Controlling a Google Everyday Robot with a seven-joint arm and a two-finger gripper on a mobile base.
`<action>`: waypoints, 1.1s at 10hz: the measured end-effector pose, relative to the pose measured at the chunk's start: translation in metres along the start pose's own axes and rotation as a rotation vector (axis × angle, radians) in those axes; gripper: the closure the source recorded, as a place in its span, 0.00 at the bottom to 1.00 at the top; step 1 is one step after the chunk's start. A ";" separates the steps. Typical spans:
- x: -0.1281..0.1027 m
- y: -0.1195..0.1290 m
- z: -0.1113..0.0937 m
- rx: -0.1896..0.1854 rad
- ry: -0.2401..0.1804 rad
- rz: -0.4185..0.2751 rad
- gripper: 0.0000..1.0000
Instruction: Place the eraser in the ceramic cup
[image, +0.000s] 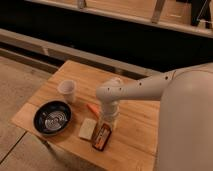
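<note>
The eraser (101, 137), a flat oblong block with a black rim and reddish-brown face, lies on the wooden table (137, 127) near its front edge. My gripper (107, 121) hangs from the white arm straight above the eraser's far end, very close to it. The ceramic cup (67, 91), small and white, stands upright at the table's left, well apart from the gripper.
A wide black bowl (52, 118) with a spiral pattern sits at the front left. A pale beige block (87, 129) lies just left of the eraser. A small orange carrot-shaped piece (92, 108) lies behind it. A dark bench runs behind the table.
</note>
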 end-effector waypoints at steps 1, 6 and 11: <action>-0.003 0.001 -0.018 -0.012 -0.044 0.003 1.00; -0.008 0.004 -0.045 -0.035 -0.096 0.004 1.00; -0.008 0.004 -0.045 -0.035 -0.096 0.004 1.00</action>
